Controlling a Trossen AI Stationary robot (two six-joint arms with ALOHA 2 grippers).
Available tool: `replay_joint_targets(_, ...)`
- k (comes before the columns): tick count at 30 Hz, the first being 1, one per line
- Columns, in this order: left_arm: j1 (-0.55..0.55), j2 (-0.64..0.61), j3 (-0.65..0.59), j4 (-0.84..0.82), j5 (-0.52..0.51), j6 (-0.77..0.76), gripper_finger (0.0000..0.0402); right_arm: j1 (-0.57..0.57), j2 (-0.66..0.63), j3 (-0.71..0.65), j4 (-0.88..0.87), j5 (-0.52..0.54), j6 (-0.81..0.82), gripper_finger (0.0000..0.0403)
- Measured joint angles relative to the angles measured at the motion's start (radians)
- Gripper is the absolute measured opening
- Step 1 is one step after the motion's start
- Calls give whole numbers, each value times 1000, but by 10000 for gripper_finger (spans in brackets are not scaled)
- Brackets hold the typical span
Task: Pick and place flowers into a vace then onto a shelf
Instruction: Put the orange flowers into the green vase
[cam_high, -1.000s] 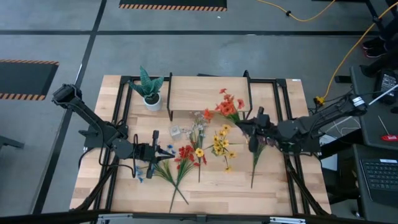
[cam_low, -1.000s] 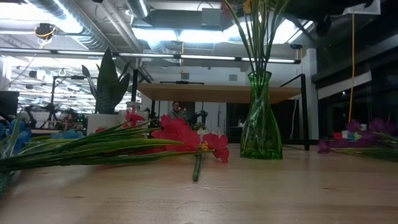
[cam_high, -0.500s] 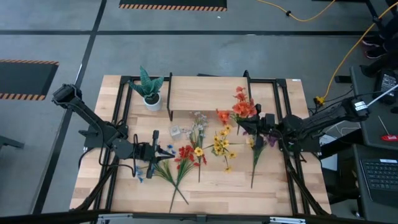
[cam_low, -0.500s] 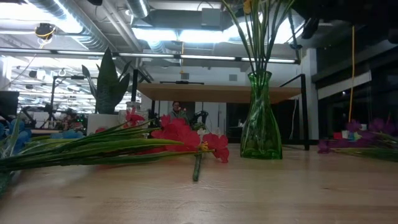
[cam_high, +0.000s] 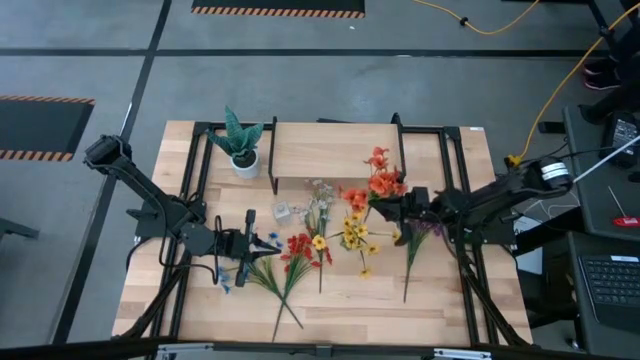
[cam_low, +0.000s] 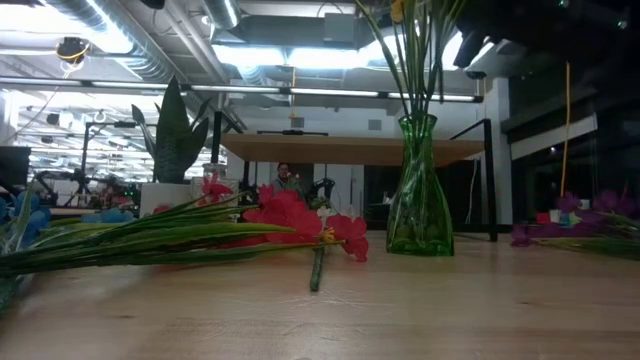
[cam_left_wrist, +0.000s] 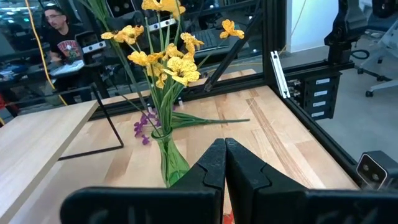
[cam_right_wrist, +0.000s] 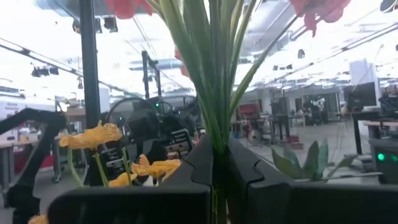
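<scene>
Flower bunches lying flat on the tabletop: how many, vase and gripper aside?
3 clear: red bunch and blue bunch by the shut left gripper, purple bunch below the right gripper. Pale stems mid-table are unclear.

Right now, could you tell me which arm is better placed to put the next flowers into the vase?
The right. Its gripper is shut on the orange flowers beside the vase. The left gripper is shut and empty, raised by the blue flowers.

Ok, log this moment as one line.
phase: carrying | right gripper: shut on orange flowers, above green vase | left gripper: shut, idle near red flowers
</scene>
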Motion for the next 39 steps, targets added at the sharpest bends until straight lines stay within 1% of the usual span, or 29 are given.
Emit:
replay_joint_targets(3, 0, 0, 0, 0, 0, 0, 4, 0, 65, 0, 83, 0, 3, 12)
replay_joint_targets(8, 0, 0, 0, 0, 0, 0, 4, 12, 124, 17, 83, 0, 33, 12)
replay_joint_targets(10, 0, 0, 0, 0, 0, 0, 4, 20, 137, 34, 81, 0, 12, 12)
replay_joint_targets(16, 0, 0, 0, 0, 0, 0, 4, 22, 139, 74, 84, -3, -25, 12)
replay_joint_targets(19, 0, 0, 0, 0, 0, 0, 4, 22, 139, 78, 84, -48, -25, 12)
replay_joint_targets(22, 0, 0, 0, 0, 0, 0, 4, 26, 139, 78, 84, -68, -27, 12)
replay_joint_targets(39, 0, 0, 0, 0, 0, 0, 4, 27, 138, 78, 82, -80, -26, 12)
